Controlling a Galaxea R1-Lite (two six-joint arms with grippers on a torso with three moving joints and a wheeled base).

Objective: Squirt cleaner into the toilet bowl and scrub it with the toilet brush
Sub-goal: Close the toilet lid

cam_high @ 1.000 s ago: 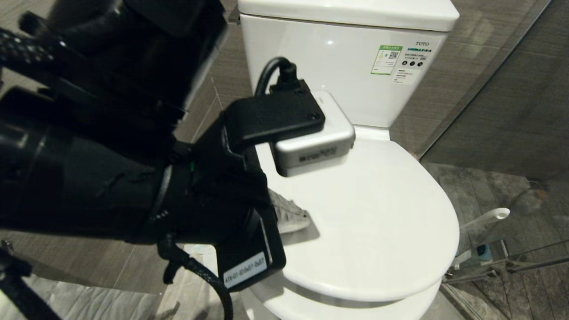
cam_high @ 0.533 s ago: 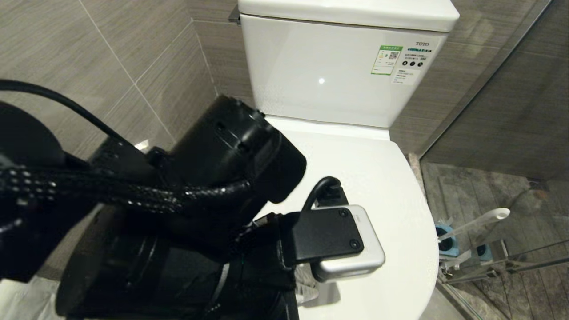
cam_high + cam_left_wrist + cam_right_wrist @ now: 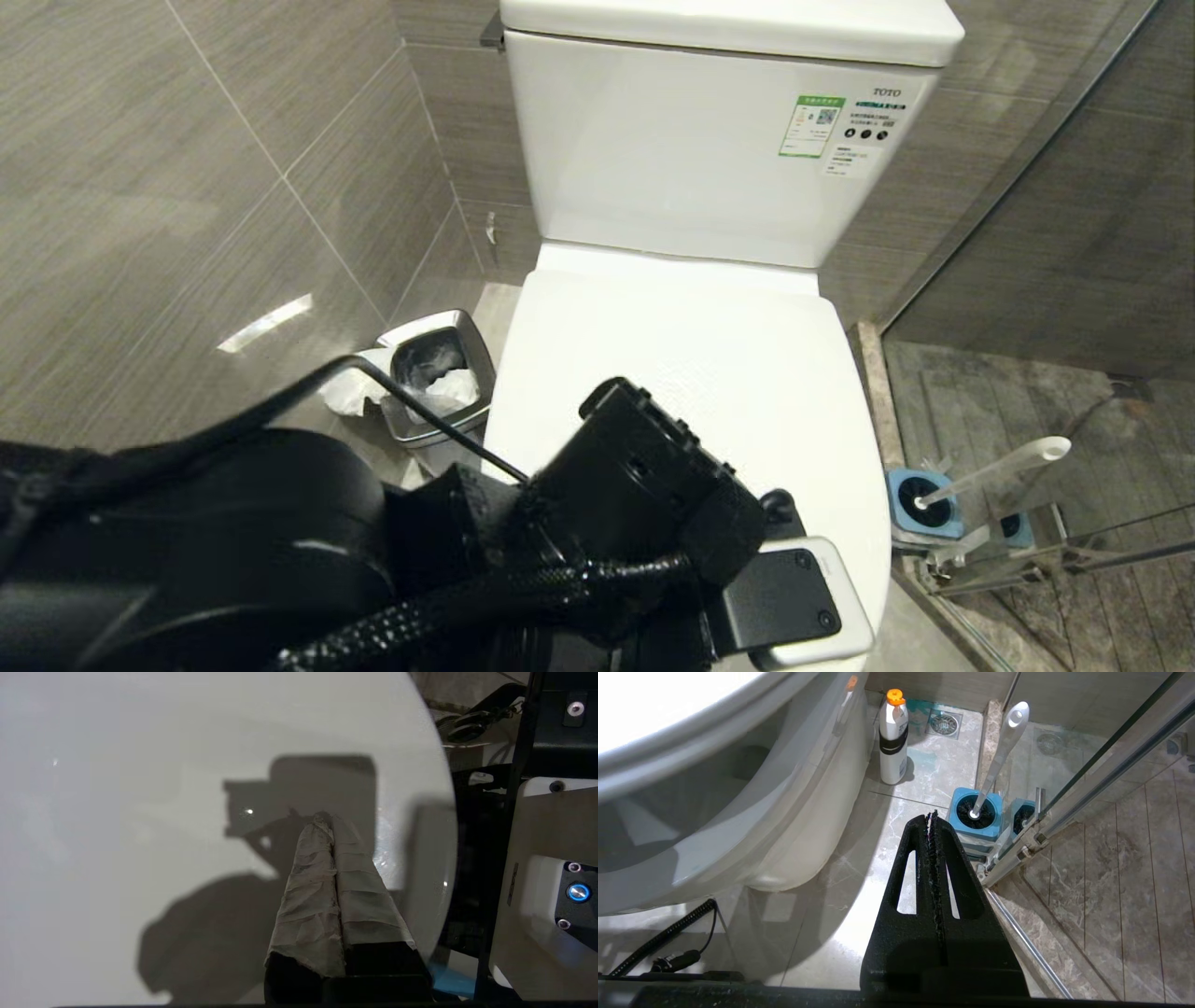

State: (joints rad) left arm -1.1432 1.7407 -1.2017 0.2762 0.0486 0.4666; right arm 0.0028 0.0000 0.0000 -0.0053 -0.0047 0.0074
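The toilet bowl (image 3: 691, 373) is white with its lid still partly raised, so the basin shows beneath it. My left gripper (image 3: 324, 820) is shut and empty, its tape-wrapped fingers (image 3: 308, 882) just over the lid near its front edge. In the head view the left arm (image 3: 644, 485) covers that gripper. The toilet brush (image 3: 1004, 742) stands in its blue holder (image 3: 976, 814) on the floor to the right of the toilet bowl (image 3: 752, 826). Short of the holder, my right gripper (image 3: 933, 817) hangs shut and empty. The cleaner is the white bottle with an orange cap on the floor.
The white bottle with an orange cap (image 3: 893, 737) stands on the floor beside the toilet's base. A steel waste bin (image 3: 434, 373) sits left of the toilet against the tiled wall. A glass shower partition with a metal rail (image 3: 1064, 807) closes off the right side.
My left arm has swung down and back toward the lid's front edge, uncovering the wall and the bin. Its gripper stayed shut.
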